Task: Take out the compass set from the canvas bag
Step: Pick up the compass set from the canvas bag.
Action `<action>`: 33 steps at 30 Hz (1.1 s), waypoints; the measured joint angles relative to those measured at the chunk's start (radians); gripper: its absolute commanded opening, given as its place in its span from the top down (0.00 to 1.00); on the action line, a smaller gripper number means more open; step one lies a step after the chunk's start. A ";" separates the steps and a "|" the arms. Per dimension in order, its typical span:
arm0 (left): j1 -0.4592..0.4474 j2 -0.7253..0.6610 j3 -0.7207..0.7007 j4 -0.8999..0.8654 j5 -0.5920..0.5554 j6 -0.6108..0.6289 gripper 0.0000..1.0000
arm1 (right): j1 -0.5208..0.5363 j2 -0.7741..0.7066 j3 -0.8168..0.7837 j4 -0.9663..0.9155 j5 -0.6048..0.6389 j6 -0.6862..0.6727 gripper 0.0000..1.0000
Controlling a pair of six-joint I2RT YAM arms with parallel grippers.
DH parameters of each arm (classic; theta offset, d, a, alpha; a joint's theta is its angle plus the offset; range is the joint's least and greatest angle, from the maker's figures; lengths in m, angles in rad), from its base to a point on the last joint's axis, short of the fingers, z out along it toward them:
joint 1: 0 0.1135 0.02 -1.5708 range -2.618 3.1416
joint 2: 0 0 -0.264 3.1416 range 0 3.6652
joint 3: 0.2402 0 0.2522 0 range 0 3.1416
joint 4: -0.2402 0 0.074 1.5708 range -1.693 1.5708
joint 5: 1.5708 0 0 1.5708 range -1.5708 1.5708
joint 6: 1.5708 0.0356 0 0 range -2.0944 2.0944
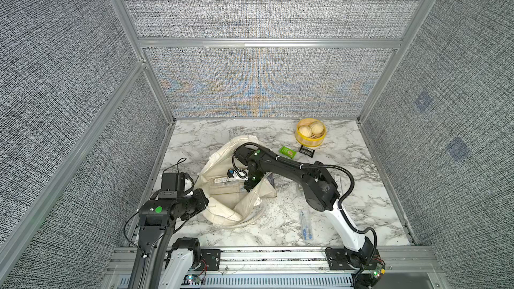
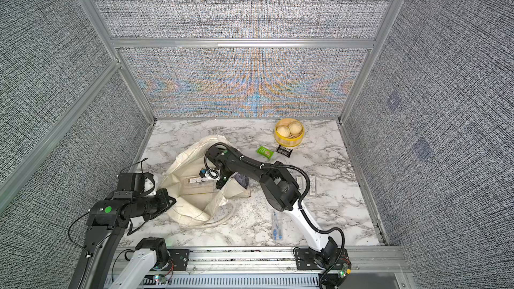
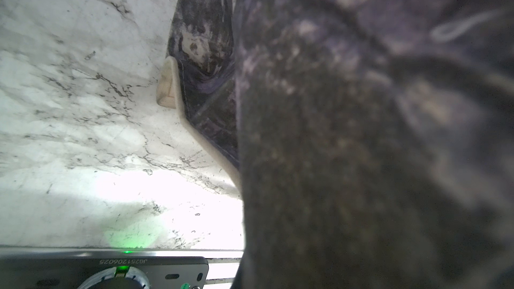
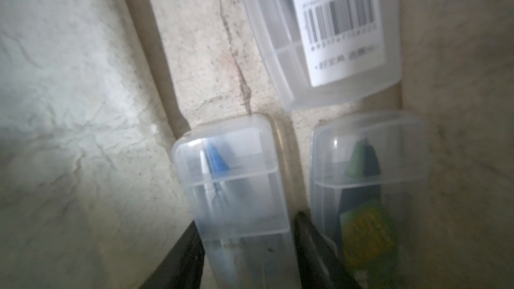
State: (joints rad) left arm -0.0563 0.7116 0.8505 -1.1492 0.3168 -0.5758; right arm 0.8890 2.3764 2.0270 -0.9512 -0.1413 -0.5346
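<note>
The cream canvas bag (image 1: 222,193) lies slumped open at the table's middle in both top views; its dark printed panel (image 3: 333,134) fills the right half or so of the left wrist view. My left gripper (image 1: 202,202) is shut on the bag's left rim, its jaws hidden by fabric. My right gripper (image 4: 247,246) reaches down into the bag (image 2: 192,193). Its black fingers (image 4: 308,234) stand open on both sides of a clear case holding a blue compass, the compass set (image 4: 236,190). Beside it lie a case with a green compass (image 4: 367,176) and a barcode-labelled case (image 4: 333,23).
Another clear case with a blue compass (image 1: 306,225) lies on the marble at front right, and more clear cases (image 2: 313,184) lie under the right arm. A yellow steamer basket (image 1: 310,132), a green packet (image 1: 288,152) and a black packet (image 1: 306,152) sit at back right.
</note>
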 measured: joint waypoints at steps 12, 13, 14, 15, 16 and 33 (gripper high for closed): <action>0.001 0.008 -0.006 0.008 0.005 0.000 1.00 | 0.007 -0.070 0.001 0.032 -0.063 0.030 0.57; 0.001 0.008 -0.006 0.008 0.005 -0.001 1.00 | 0.007 -0.073 0.001 0.036 -0.064 0.031 0.57; 0.002 0.008 -0.006 0.008 0.007 -0.001 1.00 | 0.008 -0.077 0.001 0.042 -0.066 0.035 0.57; 0.003 0.008 -0.006 0.009 0.007 -0.001 1.00 | 0.008 -0.077 0.001 0.047 -0.066 0.038 0.57; 0.005 0.009 -0.006 0.010 0.008 -0.001 1.00 | 0.008 -0.077 0.002 0.049 -0.066 0.038 0.58; 0.045 0.026 0.039 0.013 0.020 -0.004 1.00 | 0.036 -0.277 -0.063 0.074 -0.072 0.057 0.58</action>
State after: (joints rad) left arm -0.0116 0.7376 0.8898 -1.1358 0.3370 -0.5800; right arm 0.9249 2.0991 1.9644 -0.8768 -0.2138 -0.4774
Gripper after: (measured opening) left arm 0.087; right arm 0.417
